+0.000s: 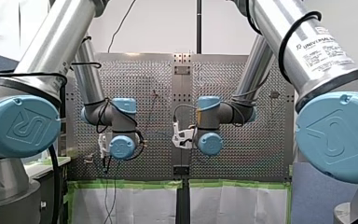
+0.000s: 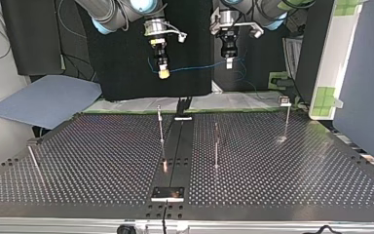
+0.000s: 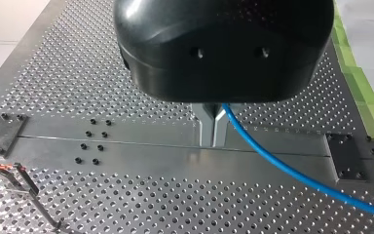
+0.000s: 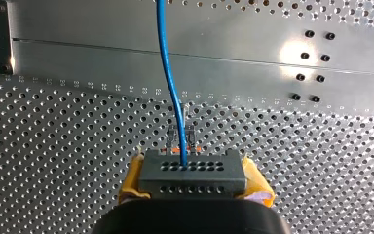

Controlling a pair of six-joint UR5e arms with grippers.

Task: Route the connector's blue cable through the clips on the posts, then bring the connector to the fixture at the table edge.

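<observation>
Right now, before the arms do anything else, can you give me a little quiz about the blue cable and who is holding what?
1. True or false: the blue cable is already clipped onto a post.
2. What do my right arm's jaws hold? A: the connector. B: a post. C: nothing.
3. Fill the gap: my left arm's jaws are shut on the ____.

Key:
1. False. The cable hangs in the air between the two arms, above the posts.
2. A.
3. Blue cable.
</observation>
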